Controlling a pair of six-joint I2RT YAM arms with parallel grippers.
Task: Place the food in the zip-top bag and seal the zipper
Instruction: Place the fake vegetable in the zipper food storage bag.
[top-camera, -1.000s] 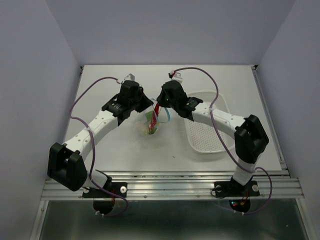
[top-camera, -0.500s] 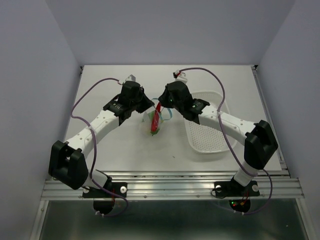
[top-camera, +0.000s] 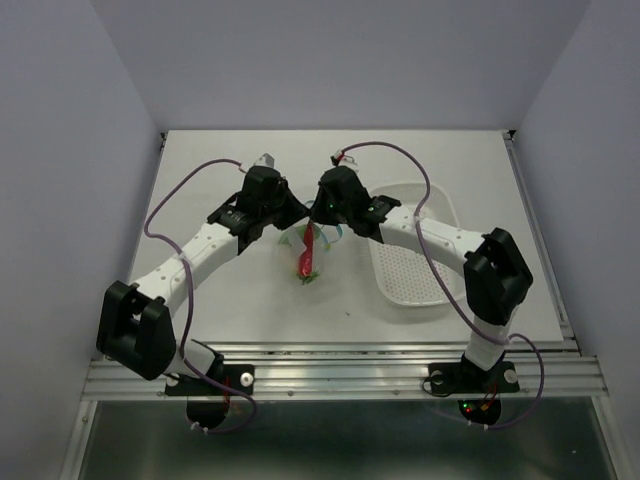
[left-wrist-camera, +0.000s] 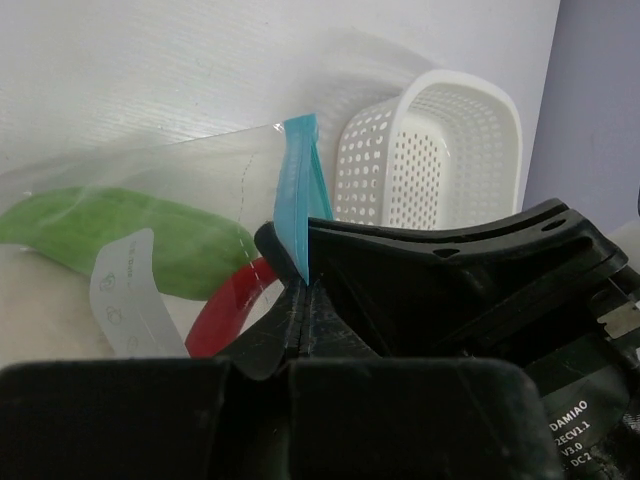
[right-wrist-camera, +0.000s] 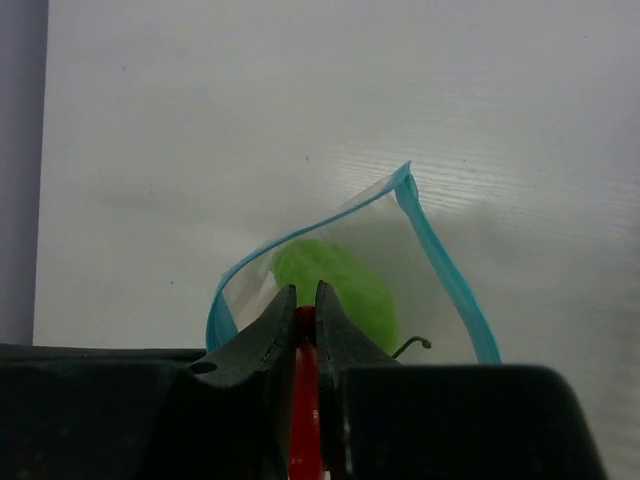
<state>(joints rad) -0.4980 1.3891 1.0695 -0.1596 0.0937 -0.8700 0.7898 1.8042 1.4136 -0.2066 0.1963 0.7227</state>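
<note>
Top view: clear crinkly plastic zip-top bag (top-camera: 298, 240) held by left gripper (top-camera: 295, 222), mid-table; thin red toy chili (top-camera: 308, 256) hanging at its mouth. White perforated plastic basket (top-camera: 412, 303) lying to the right, apart.

Left wrist: jaws pinched tight on bag edge beside light blue zipper strip (left-wrist-camera: 297, 190); green cucumber-like toy piece (left-wrist-camera: 110, 235) inside bag.

Right wrist: jaws narrow, clamping chili over the open bag mouth.

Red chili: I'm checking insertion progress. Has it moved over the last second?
Yes. The red chili has shifted downward in the top view, now reaching lower alongside the white basket, which stayed put.
</note>
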